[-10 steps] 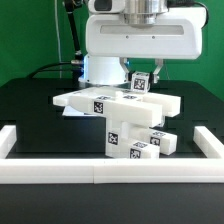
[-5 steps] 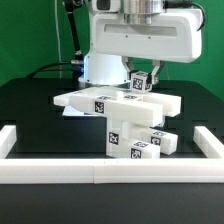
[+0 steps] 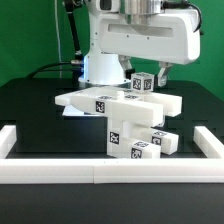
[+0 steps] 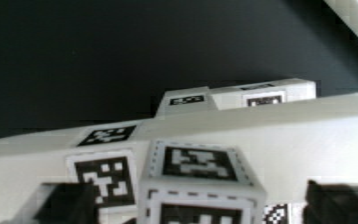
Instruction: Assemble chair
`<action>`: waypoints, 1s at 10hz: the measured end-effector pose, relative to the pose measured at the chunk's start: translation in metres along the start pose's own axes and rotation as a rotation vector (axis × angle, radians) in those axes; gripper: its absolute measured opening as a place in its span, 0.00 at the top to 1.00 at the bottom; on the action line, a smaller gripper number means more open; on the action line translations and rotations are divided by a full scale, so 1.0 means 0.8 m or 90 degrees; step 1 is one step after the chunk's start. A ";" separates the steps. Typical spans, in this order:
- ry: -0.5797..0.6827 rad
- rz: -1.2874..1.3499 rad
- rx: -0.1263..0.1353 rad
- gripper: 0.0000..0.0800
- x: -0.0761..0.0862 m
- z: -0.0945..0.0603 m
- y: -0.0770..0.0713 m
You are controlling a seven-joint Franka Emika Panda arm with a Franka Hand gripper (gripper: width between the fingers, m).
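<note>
no legible text, just tags [image 3: 101,102] on chair [image 3: 166,104]

Exterior view sitting off arm, slightly above table [image 3: 30,110] level, facing robot arm [image 3: 135,45] across white rail [image 3: 110,176]. Standing at middle distance, taking in whole chair [image 3: 120,115].
Wrist view looking steeply down from very near, small cube [image 4: 194,175] low in frame between own fingers [image 4: 60,200], picture blurring.
Both views sharing small cube, slab [image 4: 282,125] by it, black table beyond.
</note>
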State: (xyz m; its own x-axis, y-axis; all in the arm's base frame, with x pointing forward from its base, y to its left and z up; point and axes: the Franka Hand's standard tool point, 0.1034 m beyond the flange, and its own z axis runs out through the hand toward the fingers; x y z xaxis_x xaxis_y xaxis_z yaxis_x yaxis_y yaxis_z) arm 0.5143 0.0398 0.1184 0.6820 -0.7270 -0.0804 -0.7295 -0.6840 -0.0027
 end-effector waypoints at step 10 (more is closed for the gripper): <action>0.004 -0.592 -0.007 0.19 0.001 0.000 0.000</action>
State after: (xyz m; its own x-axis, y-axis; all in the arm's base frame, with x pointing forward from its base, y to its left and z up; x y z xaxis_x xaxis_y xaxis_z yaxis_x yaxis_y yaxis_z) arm 0.5148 0.0393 0.1186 0.9925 0.1140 -0.0453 0.1115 -0.9923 -0.0542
